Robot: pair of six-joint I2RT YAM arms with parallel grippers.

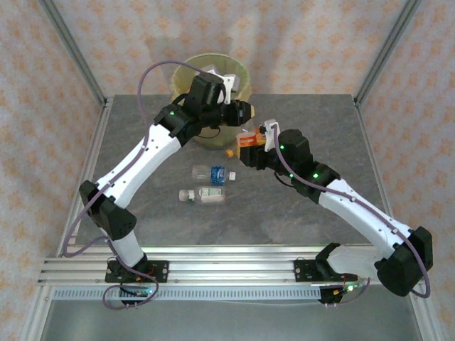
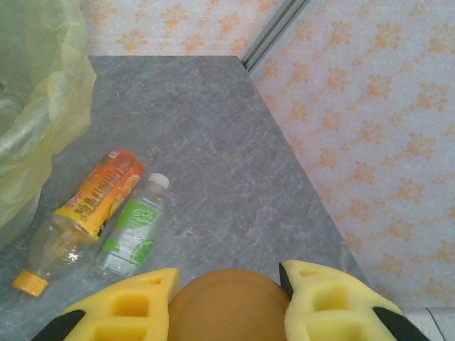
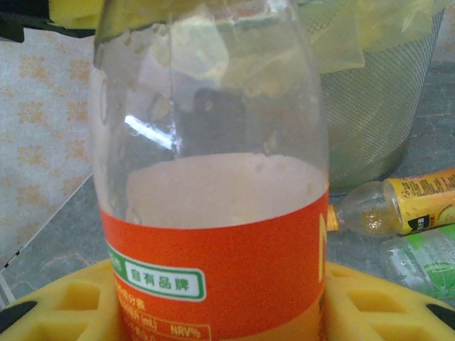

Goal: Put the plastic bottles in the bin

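The bin stands at the table's far edge, lined with a yellowish bag. My left gripper hangs just right of its rim, shut on a rounded brown-orange bottle end between yellow pads. My right gripper is shut on a clear bottle with an orange label, held in front of the bin's mesh wall. An orange-labelled bottle and a green-labelled bottle lie beside the bin. Two more bottles, one blue-labelled and one pale-labelled, lie mid-table.
The grey table is bounded by aluminium frame posts and patterned walls. An aluminium rail runs along the near edge by the arm bases.
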